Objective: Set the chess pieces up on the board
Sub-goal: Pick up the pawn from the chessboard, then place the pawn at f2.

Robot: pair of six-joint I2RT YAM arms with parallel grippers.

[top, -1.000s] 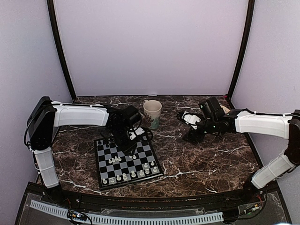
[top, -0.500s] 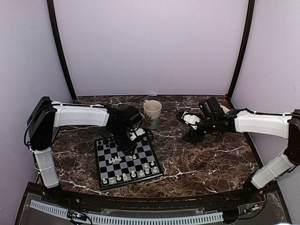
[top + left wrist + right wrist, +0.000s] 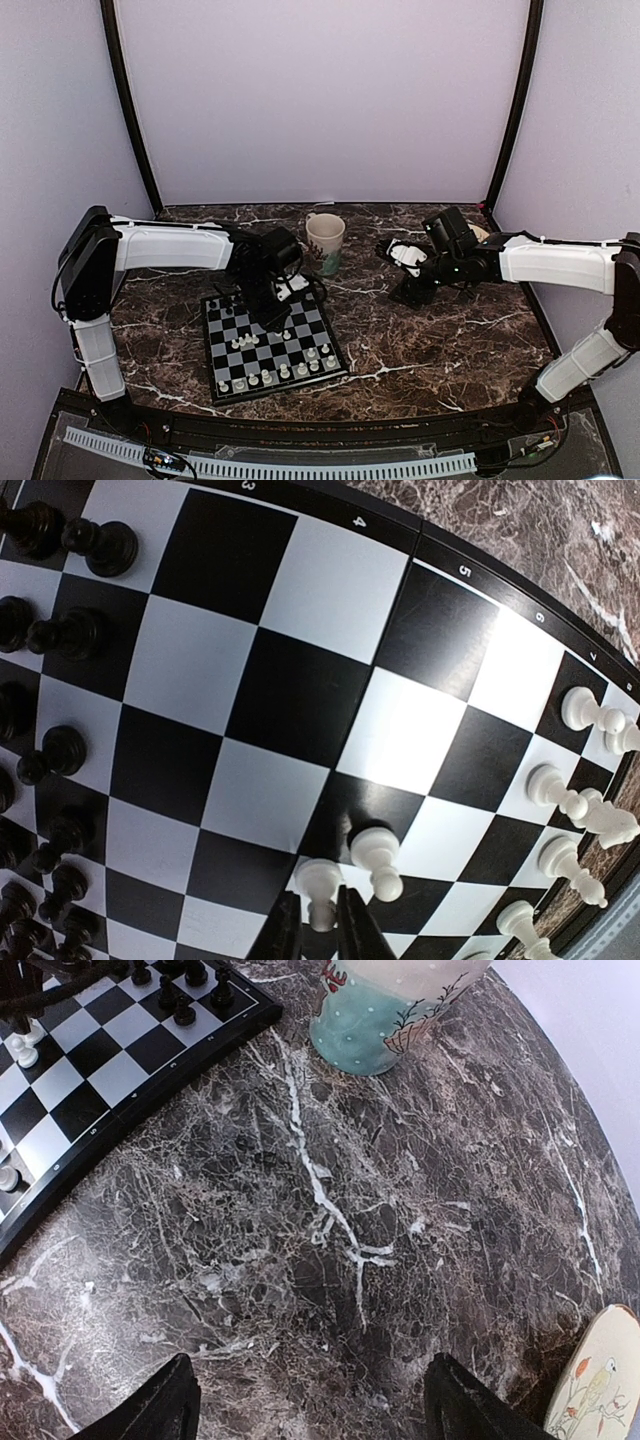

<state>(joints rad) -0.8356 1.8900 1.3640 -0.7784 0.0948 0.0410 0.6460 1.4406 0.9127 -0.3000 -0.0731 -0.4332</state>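
The board (image 3: 226, 345) lies at the left of the marble table. White chess pieces (image 3: 268, 377) line its near edge and black chess pieces (image 3: 92, 546) its far edge. My left gripper (image 3: 272, 318) hangs low over the board's middle. In the left wrist view this gripper (image 3: 320, 905) is shut on the top of a white pawn (image 3: 318, 878) standing on a square. A second white pawn (image 3: 375, 848) stands right beside it. My right gripper (image 3: 395, 250) hovers over bare marble right of the mug; in the right wrist view the gripper (image 3: 310, 1370) is open and holds nothing.
A cream and teal mug (image 3: 325, 238) stands behind the board's far right corner, close to the black row (image 3: 185, 995). A small decorated plate (image 3: 600, 1380) lies at the back right. Bare marble (image 3: 330, 1210) stretches under the right gripper.
The left jaws have closed in on the white pawn. Both arms have hardly moved.
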